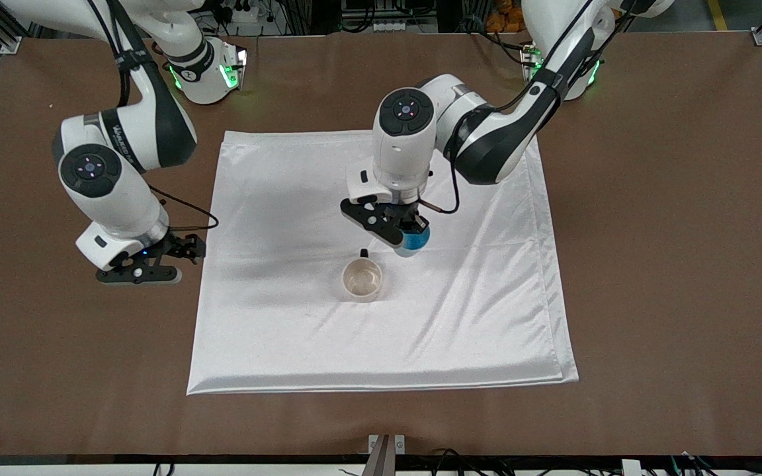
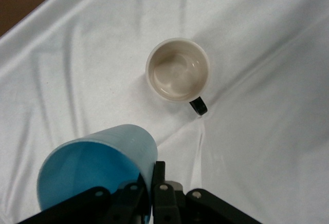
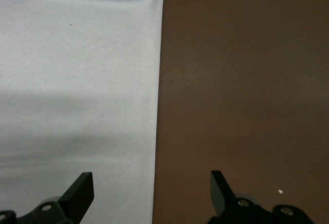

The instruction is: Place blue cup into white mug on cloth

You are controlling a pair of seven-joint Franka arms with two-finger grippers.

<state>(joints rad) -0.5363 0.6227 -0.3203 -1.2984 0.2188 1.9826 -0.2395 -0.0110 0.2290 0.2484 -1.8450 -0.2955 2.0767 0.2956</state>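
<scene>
The blue cup (image 1: 414,242) is clenched in the left end effector (image 1: 399,233) over the cloth (image 1: 275,330). The white mug (image 1: 362,279) stands just below and toward the front camera, mouth up. The right end effector (image 1: 146,271) waits released over the table (image 1: 672,264).

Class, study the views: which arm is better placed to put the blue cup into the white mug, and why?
Left. The left gripper already holds the blue cup over the cloth, beside the white mug. The right gripper waits open and empty at the cloth's edge.

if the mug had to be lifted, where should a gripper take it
Probably by the rim wall, coming straight down from above: the mug stands upright and open-mouthed on the cloth, so one finger could go inside and one outside. Its black handle looks too thin and small to pinch securely.
</scene>
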